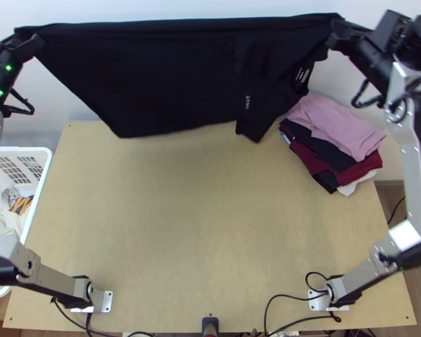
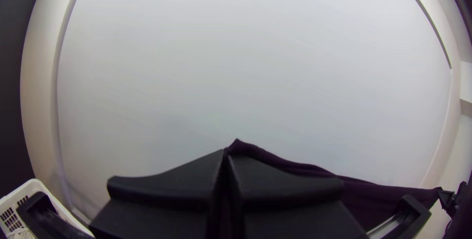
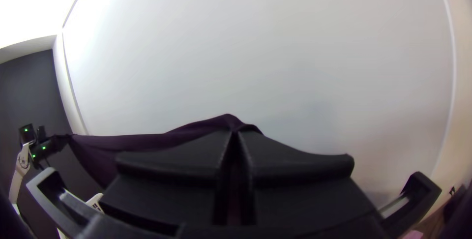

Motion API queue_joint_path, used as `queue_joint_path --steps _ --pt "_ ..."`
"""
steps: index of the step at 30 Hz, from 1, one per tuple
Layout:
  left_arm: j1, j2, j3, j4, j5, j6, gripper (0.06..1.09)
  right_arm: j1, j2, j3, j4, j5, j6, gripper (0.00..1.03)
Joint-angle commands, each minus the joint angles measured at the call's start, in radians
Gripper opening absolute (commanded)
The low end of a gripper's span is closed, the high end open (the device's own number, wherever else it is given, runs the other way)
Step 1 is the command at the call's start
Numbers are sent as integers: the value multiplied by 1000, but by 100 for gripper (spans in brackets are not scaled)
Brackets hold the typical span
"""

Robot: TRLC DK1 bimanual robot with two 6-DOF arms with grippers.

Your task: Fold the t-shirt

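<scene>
The left gripper point(image 1: 35, 42) and the right gripper point(image 1: 335, 35) each pinch the shirt point(image 1: 154, 73) in the top view, one at either end of its upper edge. That edge runs nearly straight between them, pulled fairly taut, and the black cloth hangs down from it at the table's far side. Its lower edge is uneven: one corner dips on the left, and a narrower flap drops toward the right, close by the stack point(image 1: 345, 126) of clothes on the table point(image 1: 182, 224). A white basket point(image 1: 42, 178) with clothes in it stands at the table's left.

In the left wrist view, that gripper's two fingers are pressed together with a small peak of cloth caught at their tips; from there the edge runs off toward the other arm.

In the right wrist view, the fingers are likewise closed on the cloth, with a bunched bit showing above the tips.

As for the job, the shirt is picked up and opened out in the air, but I see no clear finished fold. Laying it down, straightening it and all the folding look to be left, so this seems an early stage.
</scene>
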Motion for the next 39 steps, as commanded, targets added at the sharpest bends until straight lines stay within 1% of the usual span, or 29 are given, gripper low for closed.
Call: queue_joint_path --steps 1,7,9,15,19,22,25,29,32,34,37,39 --pt "8 -139 43 -4 -54 -13 10 -38 -219 -50 37 45 -8 3" --pt "2 -333 12 -73 -75 -36 10 -48 -480 -150 15 16 -16 3" --pt "2 -419 -31 -87 -78 -42 10 -46 -577 -191 -6 7 -17 3" --pt "2 -723 -241 -116 -74 -36 10 -26 -831 -328 -138 4 -17 3" --pt "5 -881 -377 -117 -55 12 10 -6 -936 -415 -226 4 -14 3" --pt "-2 -956 -459 -153 -40 15 10 -3 -977 -491 -246 4 -13 3" --pt "-9 -1030 -620 -166 -23 15 10 8 -1005 -598 -246 4 -13 3" --pt "-29 -1137 -905 -163 -5 6 10 72 -1061 -840 -218 4 -2 3" --pt "-42 -1209 -1135 -146 1 3 10 107 -1112 -1090 -146 4 36 3" --pt "-55 -1240 -1282 -133 4 3 10 138 -1137 -1262 -88 4 44 3" --pt "-59 -1252 -1471 -42 6 6 10 158 -1130 -1460 31 4 76 3" --pt "-61 -1231 -1572 39 8 9 10 160 -1091 -1551 112 4 92 3"
